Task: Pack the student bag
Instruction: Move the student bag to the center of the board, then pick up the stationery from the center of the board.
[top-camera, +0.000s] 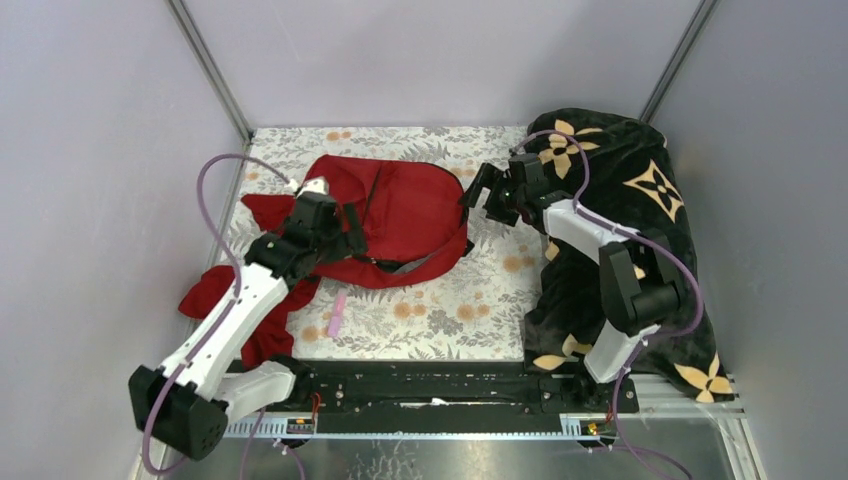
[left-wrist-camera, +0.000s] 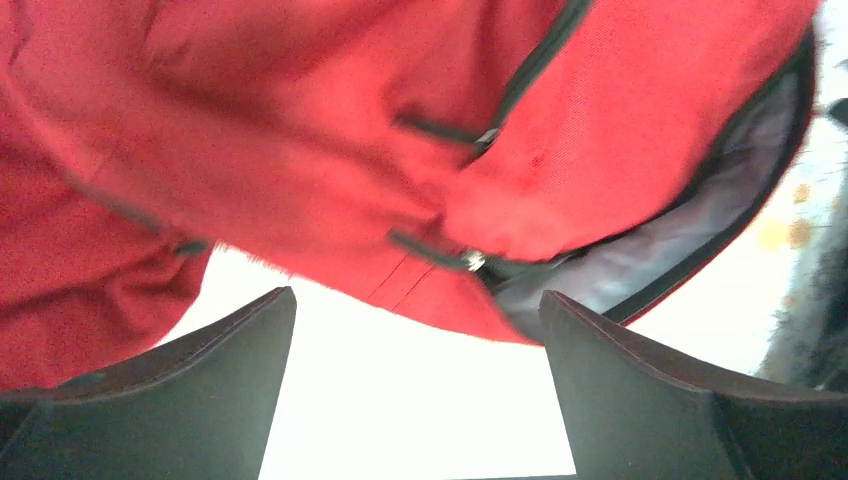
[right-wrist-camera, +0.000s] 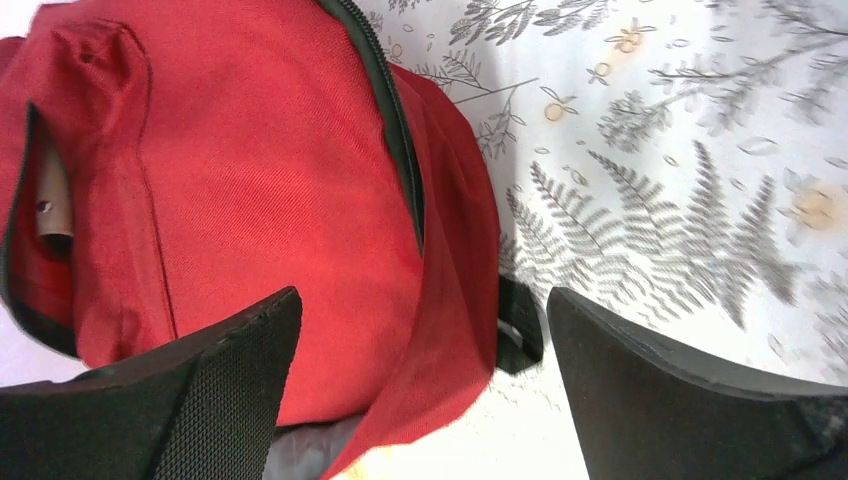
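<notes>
Lying left-to-right, student bag (top-camera: 410, 205), mouth nearward.

A robot test cell in a lab: plain lilac wall panels (top-camera: 420, 60) and bare metal frame posts (top-camera: 210, 68) stand beyond the right claw (top-camera: 482, 200), a fern-print cloth (top-camera: 450, 310) lies beneath it, and a black mounting rail (top-camera: 430, 380) with purple cables (top-camera: 232, 157) sits on the near side of it.

Top view is lit evenly and softly. In the left wrist view the surface (left-wrist-camera: 420, 400) is blown out white and the bag (left-wrist-camera: 300, 150) is motion-blurred.
</notes>
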